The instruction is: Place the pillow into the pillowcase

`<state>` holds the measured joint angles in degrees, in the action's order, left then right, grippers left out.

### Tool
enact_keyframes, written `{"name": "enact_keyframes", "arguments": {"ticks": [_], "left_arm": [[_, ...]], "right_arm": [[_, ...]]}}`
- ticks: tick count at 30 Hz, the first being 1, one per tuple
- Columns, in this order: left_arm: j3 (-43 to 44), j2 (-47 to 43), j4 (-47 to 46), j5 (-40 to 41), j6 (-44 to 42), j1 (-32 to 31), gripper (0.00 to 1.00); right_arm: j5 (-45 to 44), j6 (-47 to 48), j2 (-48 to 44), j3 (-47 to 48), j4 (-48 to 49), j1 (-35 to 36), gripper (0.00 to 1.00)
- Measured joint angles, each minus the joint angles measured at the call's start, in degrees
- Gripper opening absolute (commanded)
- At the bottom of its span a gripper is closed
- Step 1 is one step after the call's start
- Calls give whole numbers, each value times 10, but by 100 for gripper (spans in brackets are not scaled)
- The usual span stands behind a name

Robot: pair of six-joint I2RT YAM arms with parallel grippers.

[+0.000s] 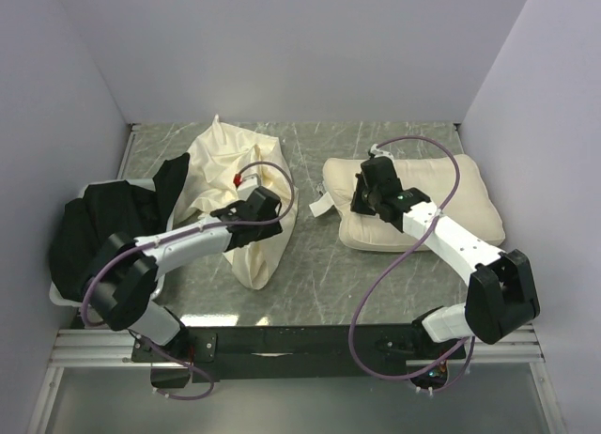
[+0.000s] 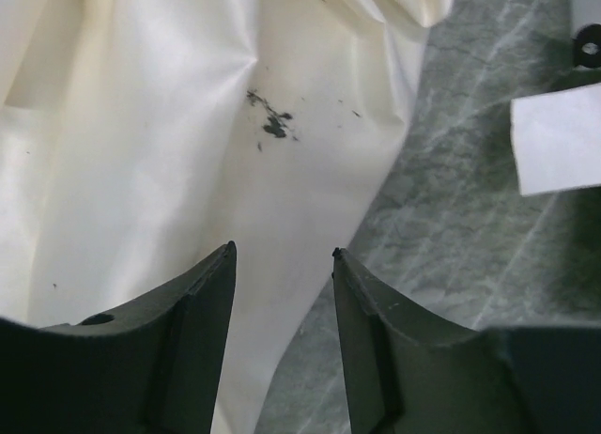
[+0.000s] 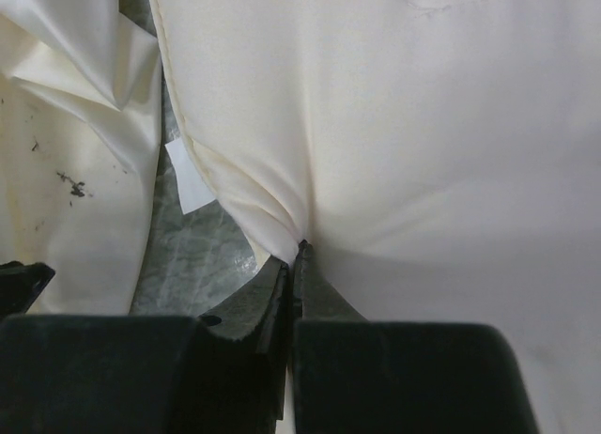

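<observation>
We see a grey-green marbled table (image 1: 319, 265) filling the middle of the top view. Left of centre on it lies the pillowcase (image 1: 211, 166), a limp, wrinkled cream heap; the left wrist view shows a dark smudge on its fabric. At the left edge a black cloth (image 1: 94, 223) is bunched up against the pillowcase. On the right the pillow (image 1: 470, 204) lies flat, a strip of bare table between it and the pillowcase, and a small white tag (image 1: 322, 206) lies at its left end.

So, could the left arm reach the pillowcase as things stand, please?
Probably yes: the left gripper hangs open right over the pillowcase, and nothing shows between them.
</observation>
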<state>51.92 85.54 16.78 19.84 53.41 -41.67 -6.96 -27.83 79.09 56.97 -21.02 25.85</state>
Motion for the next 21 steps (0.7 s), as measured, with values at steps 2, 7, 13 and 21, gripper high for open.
{"name": "enact_keyframes", "arguments": {"ticks": [2,7,13,21], "left_arm": [[4,17,-2,6,0,5,43],[3,23,2,36,4,49,38],[-61,-25,-7,57,8,134,38],[-69,-23,-29,12,-13,142,43]], "right_arm": [[1,0,0,0,0,0,0],[3,0,-1,0,0,0,0],[5,0,-14,0,0,0,0],[8,0,-26,0,-1,0,0]]}}
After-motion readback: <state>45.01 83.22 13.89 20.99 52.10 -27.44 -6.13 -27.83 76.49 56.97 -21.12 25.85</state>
